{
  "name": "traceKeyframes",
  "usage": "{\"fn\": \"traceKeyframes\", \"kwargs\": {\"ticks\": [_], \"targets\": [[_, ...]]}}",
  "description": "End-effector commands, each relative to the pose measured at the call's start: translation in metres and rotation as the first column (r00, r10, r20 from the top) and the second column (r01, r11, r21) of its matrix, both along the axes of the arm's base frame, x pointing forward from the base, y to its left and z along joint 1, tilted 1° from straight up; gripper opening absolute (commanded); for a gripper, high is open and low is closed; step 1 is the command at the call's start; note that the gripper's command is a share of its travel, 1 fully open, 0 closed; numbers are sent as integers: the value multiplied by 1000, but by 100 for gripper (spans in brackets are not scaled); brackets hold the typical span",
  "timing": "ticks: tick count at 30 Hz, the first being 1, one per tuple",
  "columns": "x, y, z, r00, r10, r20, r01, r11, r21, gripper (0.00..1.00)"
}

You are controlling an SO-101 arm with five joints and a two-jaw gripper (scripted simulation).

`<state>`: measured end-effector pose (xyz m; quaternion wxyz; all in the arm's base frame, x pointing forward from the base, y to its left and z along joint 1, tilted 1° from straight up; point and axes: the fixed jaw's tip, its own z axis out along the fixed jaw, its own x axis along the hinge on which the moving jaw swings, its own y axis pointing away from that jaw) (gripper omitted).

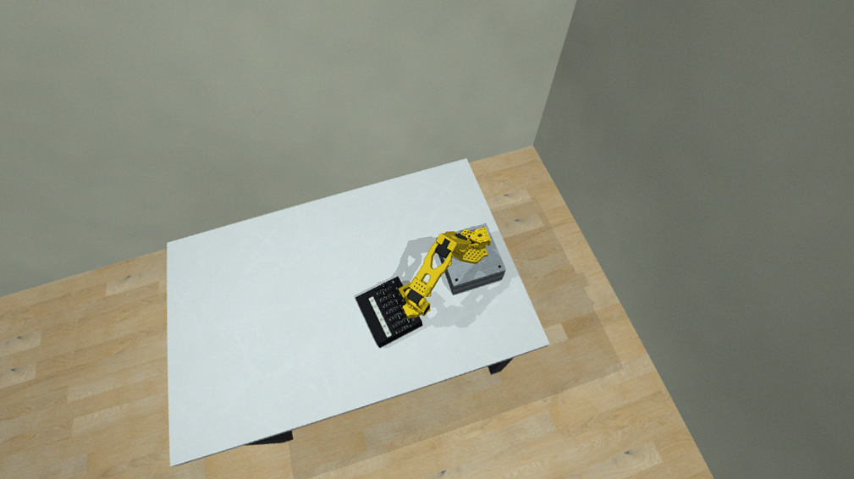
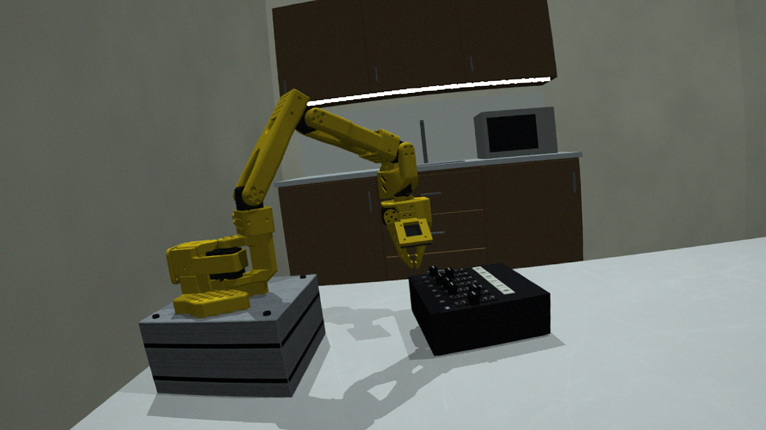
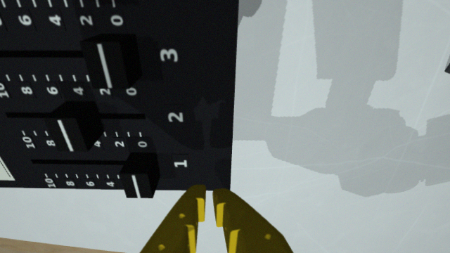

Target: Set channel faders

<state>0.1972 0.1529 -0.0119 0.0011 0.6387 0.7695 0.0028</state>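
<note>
The black lighting desk [image 1: 367, 317] [image 2: 489, 326] [image 3: 198, 82] lies on the table. Its pale tape strip [image 1: 379, 318] [image 2: 492, 279] has figures too small to read; only a corner shows in the wrist view. In the wrist view, the channel 1 cap [image 3: 137, 186] and channel 3 cap [image 3: 105, 65] sit near their low ends, and the channel 2 cap [image 3: 67, 135] sits mid-track, hiding its 6. I cannot tell which cap is the master's. My gripper [image 2: 413, 265] [image 3: 209, 190] is shut and empty, just above the desk's robot-side edge near channel 1, beyond that cap's low end.
The arm stands on a grey block [image 1: 474, 274] [image 2: 218, 360] on the white table [image 1: 260, 325] [image 2: 668, 328]. More fader caps stand on the desk, including one cap [image 2: 474, 294] near its camera-side edge. Kitchen cabinets and a microwave [image 2: 515, 132] are in the background.
</note>
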Motion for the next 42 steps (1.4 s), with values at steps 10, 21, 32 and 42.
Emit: {"fn": "traceKeyframes", "kwargs": {"ticks": [10,21,32,42], "targets": [[0,3,3,1000,14,-3,-14,1000,-1,0],[1,4,4,1000,14,-3,-14,1000,-1,0],[1,4,-3,1000,14,-3,-14,1000,-1,0],[1,4,-10,1000,14,-3,-14,1000,-1,0]]}}
